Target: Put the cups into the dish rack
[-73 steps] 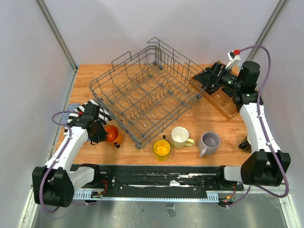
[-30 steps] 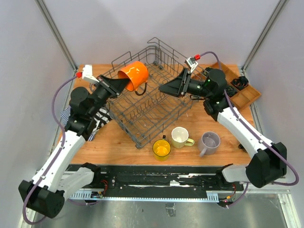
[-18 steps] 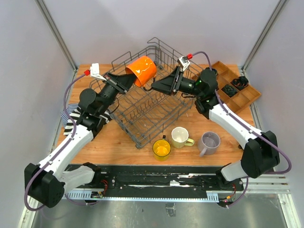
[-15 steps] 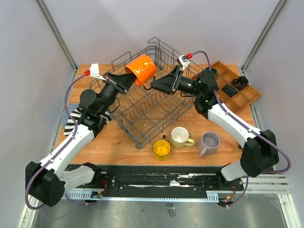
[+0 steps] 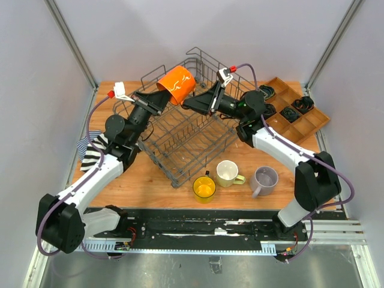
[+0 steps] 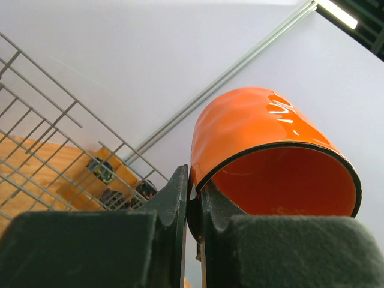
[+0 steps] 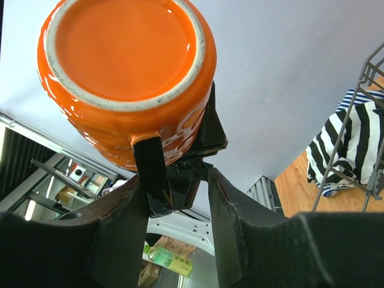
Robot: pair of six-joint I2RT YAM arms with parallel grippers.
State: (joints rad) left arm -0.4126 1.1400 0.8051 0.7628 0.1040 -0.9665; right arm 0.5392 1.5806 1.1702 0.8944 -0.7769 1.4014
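Left gripper [image 6: 193,180]: clamped on the rim of the orange mug [image 5: 177,85], one finger inside the mouth, one outside on the wall. Mug lies tilted, held in the air above the far side of the dish rack [image 5: 180,129].

Left wrist view: open mouth of the mug just ahead of the fingers. Handle hidden from here.

Right gripper [image 7: 177,180]: fingers apart. Right wrist view shows what the others do not. The unglazed base of the mug faces the camera, and its dark handle [image 7: 153,174] hangs between the two fingers, against the one on the left of the view with a gap to the other. Not closed on it.

Overhead: the two grippers meet at the mug from opposite sides. Near the arm bases, on the table in front of the dish rack, stand a yellow mug [image 5: 204,187], a cream mug [image 5: 228,173] and a lavender-grey mug [image 5: 264,178]. Striped cloth [image 5: 93,150] lies under the left arm; wooden tray [image 5: 300,123] lies behind the right arm.
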